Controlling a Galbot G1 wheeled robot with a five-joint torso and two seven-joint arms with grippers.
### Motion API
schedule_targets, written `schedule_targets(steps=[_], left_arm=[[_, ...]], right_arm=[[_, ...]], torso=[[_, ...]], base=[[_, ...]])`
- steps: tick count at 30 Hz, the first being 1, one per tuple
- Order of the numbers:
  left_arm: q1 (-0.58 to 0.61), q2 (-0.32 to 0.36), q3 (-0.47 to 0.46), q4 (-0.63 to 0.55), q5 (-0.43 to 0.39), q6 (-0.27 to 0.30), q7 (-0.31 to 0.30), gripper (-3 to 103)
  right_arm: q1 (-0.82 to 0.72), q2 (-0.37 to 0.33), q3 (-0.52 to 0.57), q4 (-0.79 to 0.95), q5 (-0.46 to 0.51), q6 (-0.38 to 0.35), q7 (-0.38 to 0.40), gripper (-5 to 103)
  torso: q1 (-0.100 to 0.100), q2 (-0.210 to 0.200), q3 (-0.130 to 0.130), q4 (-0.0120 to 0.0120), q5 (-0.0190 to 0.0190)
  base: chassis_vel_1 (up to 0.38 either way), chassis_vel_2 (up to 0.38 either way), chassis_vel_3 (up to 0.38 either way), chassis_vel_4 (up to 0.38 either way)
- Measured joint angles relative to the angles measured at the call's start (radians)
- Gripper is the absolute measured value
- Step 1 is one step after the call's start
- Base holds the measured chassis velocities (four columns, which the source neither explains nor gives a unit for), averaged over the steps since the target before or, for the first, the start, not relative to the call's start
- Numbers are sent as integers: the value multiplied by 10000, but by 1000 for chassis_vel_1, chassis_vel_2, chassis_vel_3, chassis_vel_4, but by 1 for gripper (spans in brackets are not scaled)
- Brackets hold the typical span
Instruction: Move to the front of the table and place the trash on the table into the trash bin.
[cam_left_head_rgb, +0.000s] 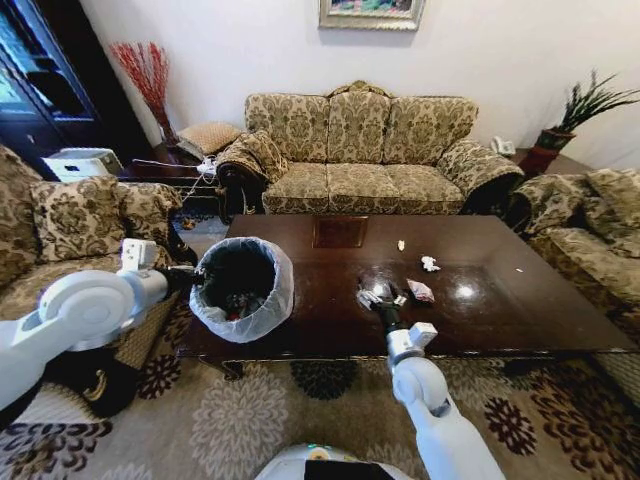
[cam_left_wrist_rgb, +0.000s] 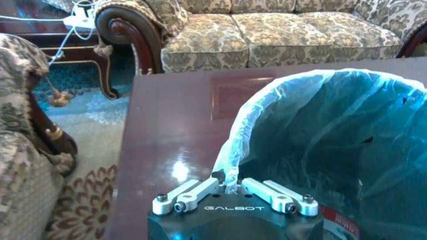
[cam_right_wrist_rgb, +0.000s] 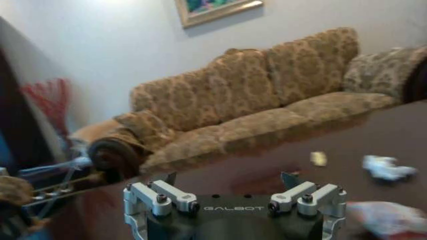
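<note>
While the left gripper (cam_left_wrist_rgb: 233, 192) pinches the trash bin's (cam_left_head_rgb: 241, 288) liner rim at the table's (cam_left_head_rgb: 520, 310) left front corner, steadying it, the right gripper (cam_right_wrist_rgb: 233, 192), jaws spread, hovers over wrappers (cam_left_head_rgb: 421, 291) mid-table.

"GALBOT" on left gripper (cam_left_wrist_rgb: 230, 192), right gripper (cam_right_wrist_rgb: 230, 182).

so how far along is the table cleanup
Partly done. The trash bin, held at its rim by the left gripper, already has some bits inside. The right gripper is open, low over the table, beside a pinkish wrapper. Left on the table: that wrapper, a white crumpled scrap and a small pale bit.
</note>
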Motion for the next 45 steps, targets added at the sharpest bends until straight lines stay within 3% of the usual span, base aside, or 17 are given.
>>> schedule_targets(steps=[6, 9, 13, 16, 20, 28, 35, 43, 45], left_arm=[[68, -333, -3, -145, 138, 1, 70, 0], [113, -424, -7, -205, 178, 4, 76, 0], [148, -491, -7, -460, 194, 12, 79, 0], [175, -536, -6, -564, 192, 16, 80, 0], [186, -561, 0, -662, 185, 16, 88, 0], [191, -595, 32, -949, 148, -31, 130, 0], [192, -636, 155, -938, 180, -105, 164, 0], [236, -662, 151, -890, 208, -181, 240, 0], [255, -659, 142, -874, 211, -183, 241, 0]], right_arm=[[244, -61, 312, -713, -86, 297, -82, 100], [444, -59, 367, -1059, -81, 330, -82, 100], [847, -79, 199, -1654, 133, 375, -84, 100], [1155, -14, 36, -2164, 47, 534, -160, 100], [1663, 134, -189, -3021, -72, 695, -187, 100], [2556, 589, -776, -4462, 442, 111, -293, 100], [2882, 823, -1138, -5164, 575, -19, -324, 101], [3164, 958, -1367, -5588, 17, 436, -231, 76], [3202, 1003, -1387, -5616, -349, 605, -214, 65]], torso=[[-1, 0, 0, -2, 10], [0, -1, 1, -4, -7], [1, 0, 1, -2, 8], [-1, 0, 0, -4, -15], [0, -1, 2, -4, 14], [0, -1, 1, 0, -14], [-1, 0, 1, 3, -5], [0, -1, 2, -5, 1], [0, -1, 1, -2, -3]], base=[[-235, -258, 238, 254], [-301, -311, 277, 287], [-317, -310, 331, 296], [-342, -327, 349, 307], [-286, -239, 229, 276], [-55, -59, 35, 19], [48, 45, -14, -12], [0, 0, 0, 0], [0, 0, 0, 0]])
